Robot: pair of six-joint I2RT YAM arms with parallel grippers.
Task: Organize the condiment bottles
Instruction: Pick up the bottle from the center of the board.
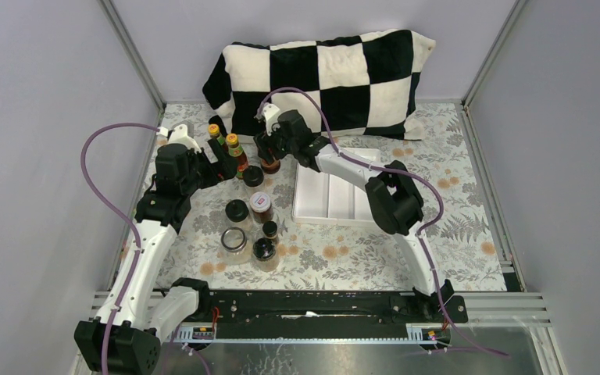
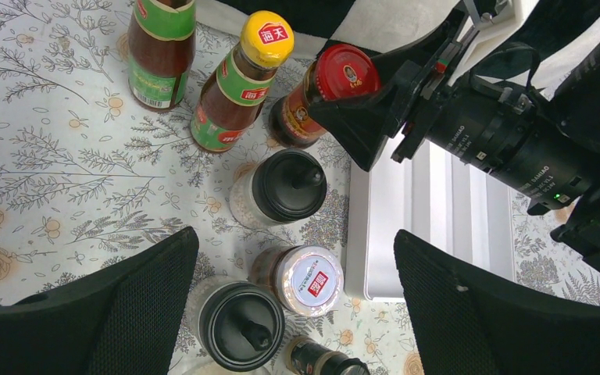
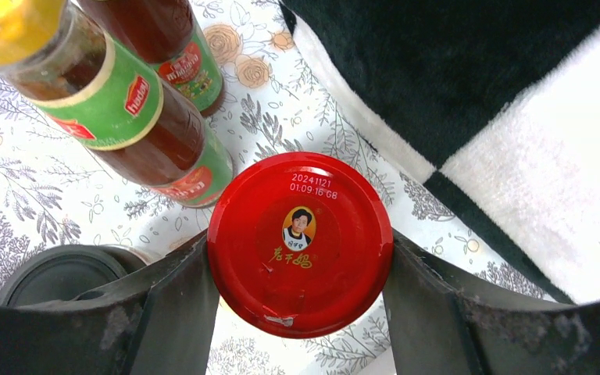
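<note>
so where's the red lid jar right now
In the top view the red-lidded jar stands at the back, between the fingers of the right gripper, yellow-capped bottles to its left and the white tray to its right.

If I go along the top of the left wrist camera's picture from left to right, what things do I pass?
green-labelled sauce bottle with its cap cut off by the picture's edge → yellow-capped sauce bottle → red-lidded jar → right arm
</note>
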